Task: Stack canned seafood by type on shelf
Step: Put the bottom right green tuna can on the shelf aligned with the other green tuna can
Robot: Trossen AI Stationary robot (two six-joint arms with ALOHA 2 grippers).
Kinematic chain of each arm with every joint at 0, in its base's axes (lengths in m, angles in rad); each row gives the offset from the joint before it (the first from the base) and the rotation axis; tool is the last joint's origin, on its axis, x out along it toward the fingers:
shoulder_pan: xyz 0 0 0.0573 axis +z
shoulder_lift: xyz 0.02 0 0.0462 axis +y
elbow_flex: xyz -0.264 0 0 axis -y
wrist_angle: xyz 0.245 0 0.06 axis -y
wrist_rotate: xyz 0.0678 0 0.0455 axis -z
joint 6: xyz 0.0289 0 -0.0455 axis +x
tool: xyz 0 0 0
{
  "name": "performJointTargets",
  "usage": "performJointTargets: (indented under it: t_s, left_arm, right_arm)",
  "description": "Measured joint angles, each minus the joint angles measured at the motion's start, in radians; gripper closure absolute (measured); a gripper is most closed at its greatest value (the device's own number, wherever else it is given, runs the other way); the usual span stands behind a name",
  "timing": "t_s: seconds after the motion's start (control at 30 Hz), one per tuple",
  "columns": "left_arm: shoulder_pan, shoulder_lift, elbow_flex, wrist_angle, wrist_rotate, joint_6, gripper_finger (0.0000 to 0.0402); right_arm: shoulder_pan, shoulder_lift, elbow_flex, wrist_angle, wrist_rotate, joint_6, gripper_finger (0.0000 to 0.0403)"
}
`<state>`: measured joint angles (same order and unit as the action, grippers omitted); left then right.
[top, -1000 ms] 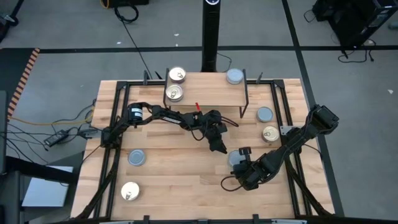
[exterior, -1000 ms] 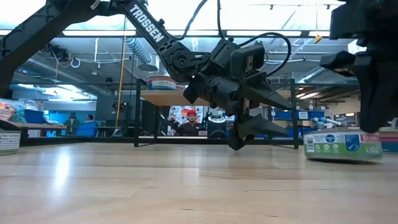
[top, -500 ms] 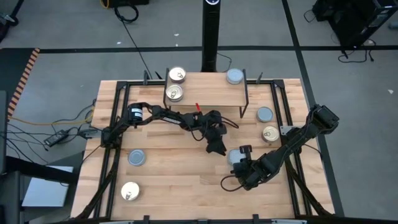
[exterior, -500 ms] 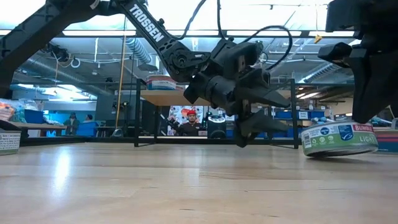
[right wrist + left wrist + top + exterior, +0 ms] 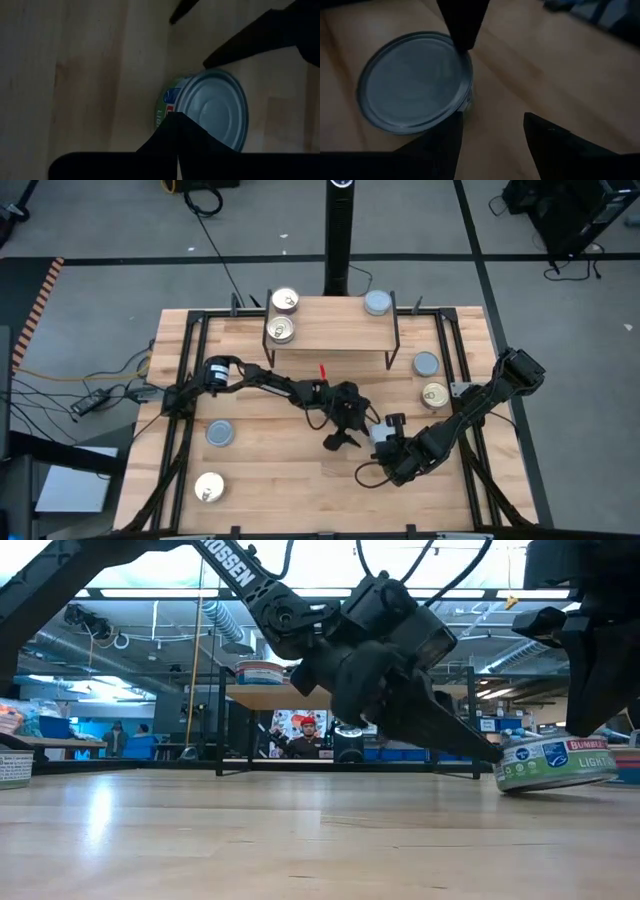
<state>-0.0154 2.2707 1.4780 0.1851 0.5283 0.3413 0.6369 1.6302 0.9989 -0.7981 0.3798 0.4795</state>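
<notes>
Blue-grey-lidded tin (image 5: 556,762) sits tilted on the desk (image 5: 280,480) at 4 o'clock from centre; label reads "BUMBLE… LIGHT". Right end effector (image 5: 388,442) pinches this tin at its rim. Left end effector (image 5: 340,438), fingers spread, lies just beside it at 9 o'clock. Arm marked "TROSSEN".

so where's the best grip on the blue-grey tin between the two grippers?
Probably across the side wall of the blue-grey tin, from above: it is flat and round, and the lid gives no hold. It sits tilted under the right gripper, so square up first. The left gripper is alongside.
</notes>
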Motion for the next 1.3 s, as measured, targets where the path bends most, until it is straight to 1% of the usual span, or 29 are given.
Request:
performJointTargets:
  t_s: [0.07,0.13,0.23,0.37,0.47,0.57,0.73,0.8,0.9,0.97,1.1,1.17,1.23,1.3]
  left_arm:
    - [-0.007,-0.001,0.0,0.0,-0.058,0.048,0.0183]
    - [-0.013,-0.001,0.0,0.003,-0.091,0.074,0.0183]
    - [-0.015,-0.02,-0.001,-0.031,-0.106,0.1,0.0183]
    - [-0.016,-0.067,-0.001,-0.104,-0.179,0.156,0.0183]
    - [-0.018,-0.079,0.001,-0.105,-0.183,0.159,0.0183]
    - [-0.02,-0.081,0.0,-0.104,-0.179,0.16,0.0183]
    - [-0.02,-0.081,-0.003,-0.113,-0.191,0.135,0.0183]
    - [-0.009,-0.08,-0.005,-0.103,-0.179,0.05,0.0185]
    - [0.037,-0.08,-0.005,-0.062,-0.054,-0.116,0.0196]
    - [0.074,-0.08,-0.005,-0.044,0.011,-0.232,0.0211]
    - [0.121,-0.08,-0.005,-0.047,0.095,-0.442,0.025]
    - [0.119,-0.074,-0.004,-0.043,0.124,-0.508,0.0267]
    - [0.11,-0.071,-0.002,-0.045,0.124,-0.587,0.0278]
    - [0.1,-0.071,0.007,-0.047,0.104,-0.643,0.0282]
  right_arm:
    - [0.0,0.0,0.0,0.001,0.001,0.0,0.04]
    - [0.0,-0.001,0.0,0.003,0.001,0.0,0.04]
    - [0.0,-0.002,0.0,0.004,0.004,0.0,0.04]
    - [0.0,-0.002,0.0,0.007,0.003,0.0,0.04]
    - [-0.005,-0.002,-0.001,0.01,-0.026,0.022,0.0396]
    - [-0.009,-0.002,-0.001,0.003,-0.062,0.097,0.0373]
    - [-0.005,-0.002,-0.002,-0.094,-0.069,0.2,0.0307]
    - [-0.001,-0.002,-0.002,-0.127,-0.067,0.238,0.0286]
    - [0.016,-0.002,-0.002,-0.179,-0.051,0.292,0.0273]
    - [0.037,-0.002,-0.002,-0.194,-0.029,0.322,0.0273]
    - [0.068,-0.002,-0.002,-0.182,-0.014,0.339,0.0285]
    - [0.072,-0.002,-0.002,-0.181,-0.004,0.336,0.0293]
    - [0.065,-0.002,-0.002,-0.181,0.009,0.332,0.0301]
    - [0.053,-0.002,-0.002,-0.18,0.014,0.325,0.0309]
